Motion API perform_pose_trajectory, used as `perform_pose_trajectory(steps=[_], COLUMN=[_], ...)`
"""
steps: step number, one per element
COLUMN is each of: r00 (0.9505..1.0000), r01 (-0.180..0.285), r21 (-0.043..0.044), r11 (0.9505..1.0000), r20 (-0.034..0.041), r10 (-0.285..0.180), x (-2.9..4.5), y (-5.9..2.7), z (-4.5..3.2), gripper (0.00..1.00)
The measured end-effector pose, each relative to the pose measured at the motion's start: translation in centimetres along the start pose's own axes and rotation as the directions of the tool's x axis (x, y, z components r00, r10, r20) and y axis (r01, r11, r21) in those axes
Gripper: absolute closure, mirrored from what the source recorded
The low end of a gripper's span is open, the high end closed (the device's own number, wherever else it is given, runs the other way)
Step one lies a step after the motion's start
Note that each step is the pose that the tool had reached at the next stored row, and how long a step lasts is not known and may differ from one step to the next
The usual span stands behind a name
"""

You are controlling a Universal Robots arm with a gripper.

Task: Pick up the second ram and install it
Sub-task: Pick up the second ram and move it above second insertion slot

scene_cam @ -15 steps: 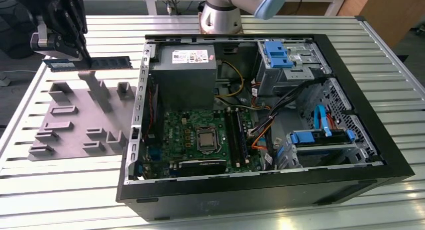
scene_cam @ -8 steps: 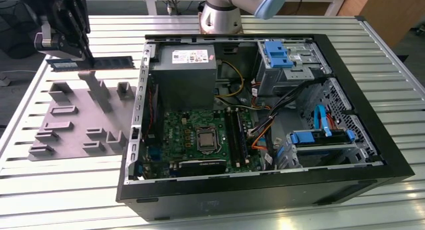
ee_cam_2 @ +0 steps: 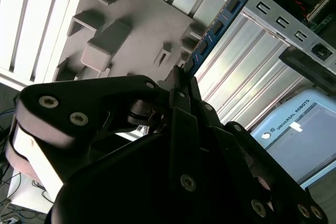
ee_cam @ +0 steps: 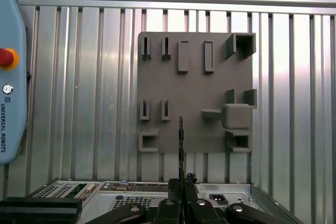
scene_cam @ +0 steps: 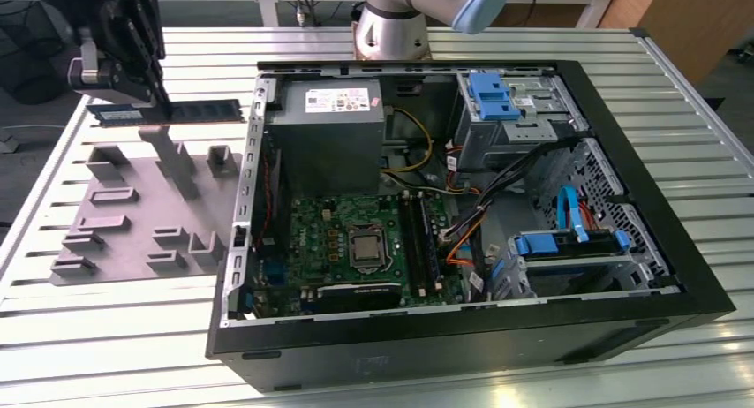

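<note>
In the exterior view the second ram (scene_cam: 194,111), a thin blue-green stick with black chips, hangs level above the grey fixture plate (scene_cam: 124,215) at the exterior view's left. My gripper (scene_cam: 155,101) is shut on it near its middle. In the second wrist view the stick's blue edge (ee_cam_2: 216,23) runs away from the fingers (ee_cam_2: 185,88) closed on it. The first wrist view has the stick edge-on (ee_cam: 180,141) over the plate (ee_cam: 194,85), clamped by the gripper (ee_cam: 181,184).
An open black computer case (scene_cam: 659,293) lies to the exterior view's right of the plate, with a green motherboard (scene_cam: 342,227), dark memory slots (scene_cam: 418,240), a grey power supply (scene_cam: 324,130) and blue drive brackets (scene_cam: 489,94). A teach pendant (ee_cam: 10,82) lies on the slatted metal table (scene_cam: 106,328).
</note>
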State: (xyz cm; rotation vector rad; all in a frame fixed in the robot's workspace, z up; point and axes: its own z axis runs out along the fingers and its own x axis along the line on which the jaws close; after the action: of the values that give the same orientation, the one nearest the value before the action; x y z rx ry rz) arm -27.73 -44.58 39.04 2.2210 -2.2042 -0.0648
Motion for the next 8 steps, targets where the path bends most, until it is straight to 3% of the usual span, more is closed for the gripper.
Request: perform_pose_trajectory(steps=[8], r00=[1.0], r01=[0.0], r21=[0.0], r11=[1.0], r20=[0.0], r10=[0.0], x=[0.0], y=[-0.41], z=[-0.01], gripper=[0.86])
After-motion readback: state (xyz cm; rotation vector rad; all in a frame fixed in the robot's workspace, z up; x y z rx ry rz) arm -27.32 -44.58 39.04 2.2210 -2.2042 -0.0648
